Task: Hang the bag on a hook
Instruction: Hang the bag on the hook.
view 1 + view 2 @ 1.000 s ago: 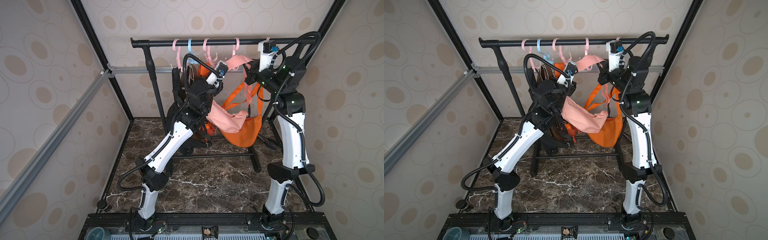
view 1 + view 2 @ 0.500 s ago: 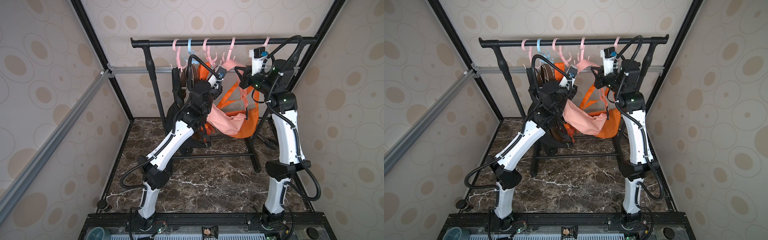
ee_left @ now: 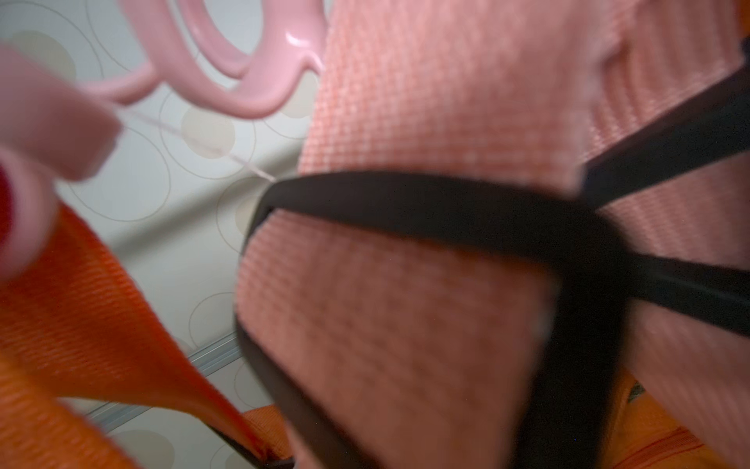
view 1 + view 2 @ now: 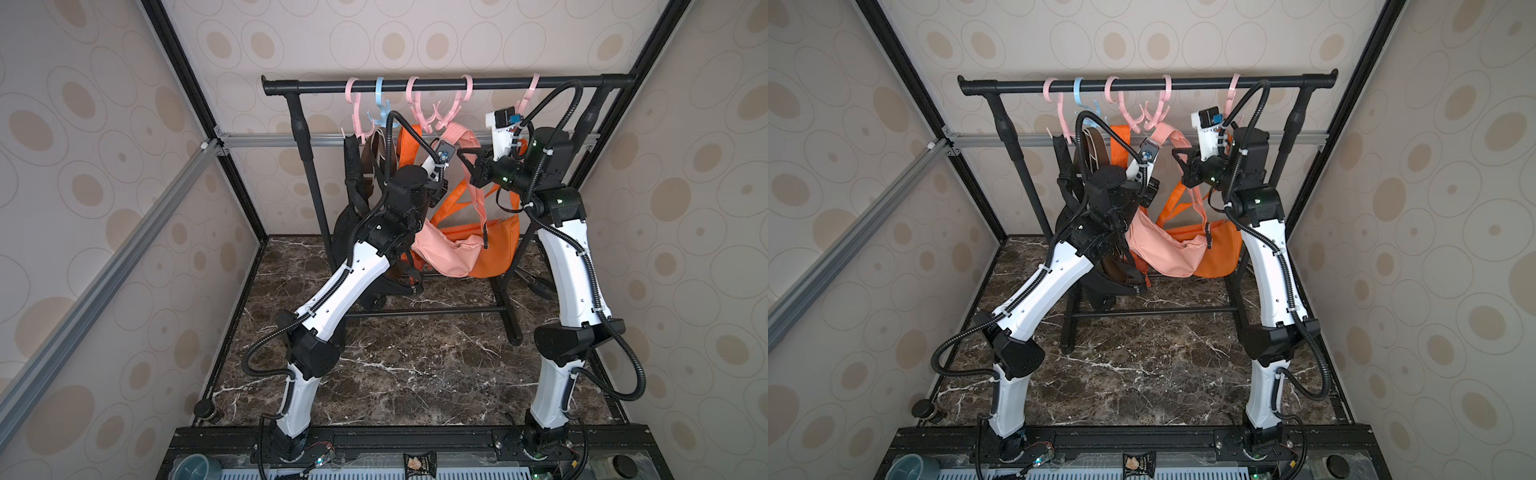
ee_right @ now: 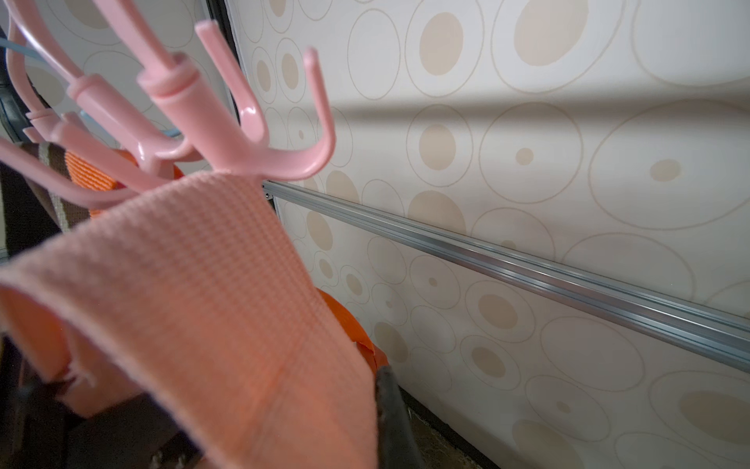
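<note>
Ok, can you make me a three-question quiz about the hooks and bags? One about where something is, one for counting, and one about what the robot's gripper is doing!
1. Where is the blue hook on the rail?
A) between two pink hooks
B) at the very end of it
C) not on it at all

2. How many hooks hang on the rail?
A) two
B) five
C) nine

3. What is the right gripper doing?
A) wide open, holding nothing
B) shut on the blue hook
C) shut on the pink strap

Answers:
1 A: a pink hook hangs on each side of the blue one.
2 B: both top views show four pink hooks and one blue.
3 C: in the right wrist view the strap runs down into the gripper.
</note>
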You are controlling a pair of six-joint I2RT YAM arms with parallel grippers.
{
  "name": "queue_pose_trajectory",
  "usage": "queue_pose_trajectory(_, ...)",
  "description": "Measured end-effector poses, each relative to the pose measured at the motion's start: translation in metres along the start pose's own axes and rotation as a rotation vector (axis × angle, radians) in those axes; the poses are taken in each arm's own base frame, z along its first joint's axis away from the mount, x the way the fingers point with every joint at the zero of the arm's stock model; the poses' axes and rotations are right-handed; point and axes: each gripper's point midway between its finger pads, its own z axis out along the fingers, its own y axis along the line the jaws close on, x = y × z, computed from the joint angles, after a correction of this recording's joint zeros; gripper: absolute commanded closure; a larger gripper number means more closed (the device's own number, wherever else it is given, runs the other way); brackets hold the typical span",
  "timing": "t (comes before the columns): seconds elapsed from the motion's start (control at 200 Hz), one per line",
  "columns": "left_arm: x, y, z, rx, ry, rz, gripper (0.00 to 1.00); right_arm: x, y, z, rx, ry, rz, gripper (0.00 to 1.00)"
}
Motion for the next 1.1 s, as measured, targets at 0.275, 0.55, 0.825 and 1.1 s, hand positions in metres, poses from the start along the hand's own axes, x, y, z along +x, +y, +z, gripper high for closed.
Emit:
queue_pose_trajectory(0.275, 0.010, -0.021, 0.001, 0.070, 0.021, -0.028, 0.50, -0.010, 0.012, -0.014, -0.026, -0.019, 0.034, 0.72)
queue_pose_trajectory(0.55, 0.006, -0.029, -0.003, 0.108, 0.020, -0.041, 0.03, -0.018, 0.018, -0.019, -0.037, -0.032, 0.042, 0.36)
queue_pose_trajectory(0.825, -0.015, -0.033, -0.034, 0.153, 0.000, -0.056, 0.00, -0.027, 0.025, -0.037, 0.008, -0.041, 0.045, 0.07)
queue_pose_trajectory(1.1, -0.048, -0.013, -0.077, 0.180, -0.057, -0.114, 0.00, -0.064, 0.054, -0.084, 0.027, -0.118, 0.008, 0.00)
